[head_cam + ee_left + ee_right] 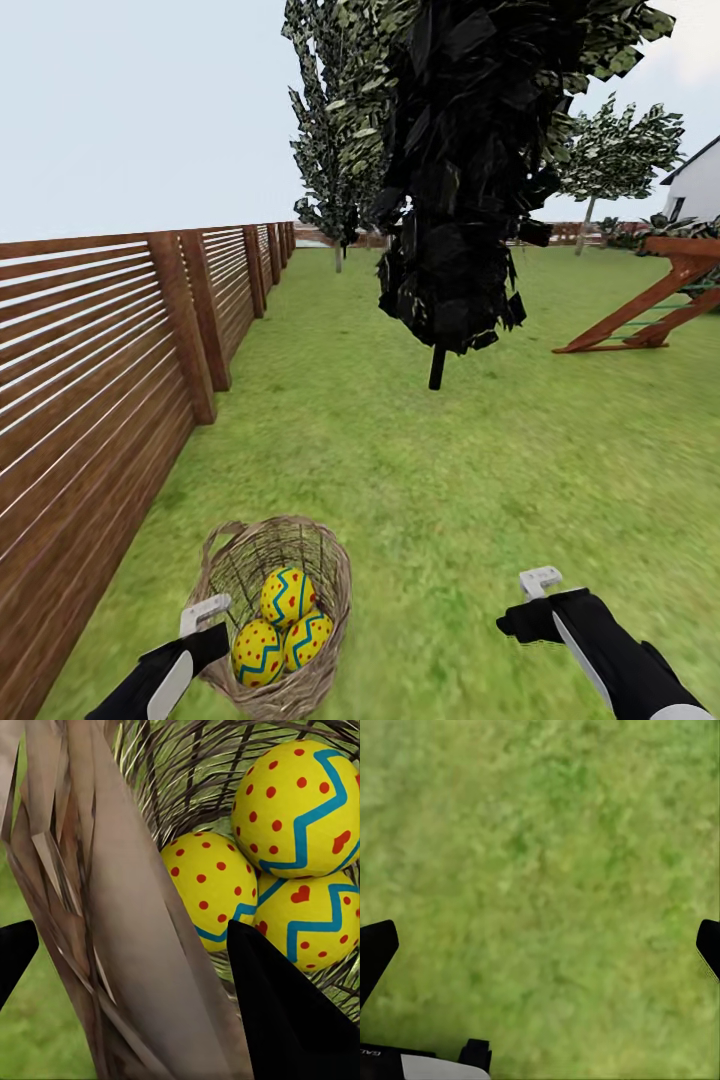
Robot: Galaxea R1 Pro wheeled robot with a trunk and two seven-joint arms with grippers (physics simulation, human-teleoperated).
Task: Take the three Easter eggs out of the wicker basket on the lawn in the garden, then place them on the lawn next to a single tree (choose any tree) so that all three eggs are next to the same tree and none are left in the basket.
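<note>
You are looking down over the lawn (440, 470) with the wicker basket (225, 560) held up off the grass by your left gripper near the brown slatted fence (100, 370), close in front of you on your left. All three Easter eggs (288, 595) are lying together inside the basket, touching one another: one on top, two beneath it.

Your left gripper (127, 967) is hanging right at the basket's near rim, its fingers partly closed and gripping the woven wall, one dark fingertip (277, 1005) reaching inside just beside the eggs (300, 802) and the other staying outside over the grass. It is holding the basket by its rim.

Your right gripper (544, 945) is hovering over bare grass, well apart from the basket on your right side, fingers spread wide and empty.

Ahead of you a dark narrow tree (460, 180) is standing on a thin stem in the middle of the lawn, with lighter leafy trees (330, 130) behind it by the fence line. A wooden playset (660, 300) and a white house (695, 185) are showing at the far right.
</note>
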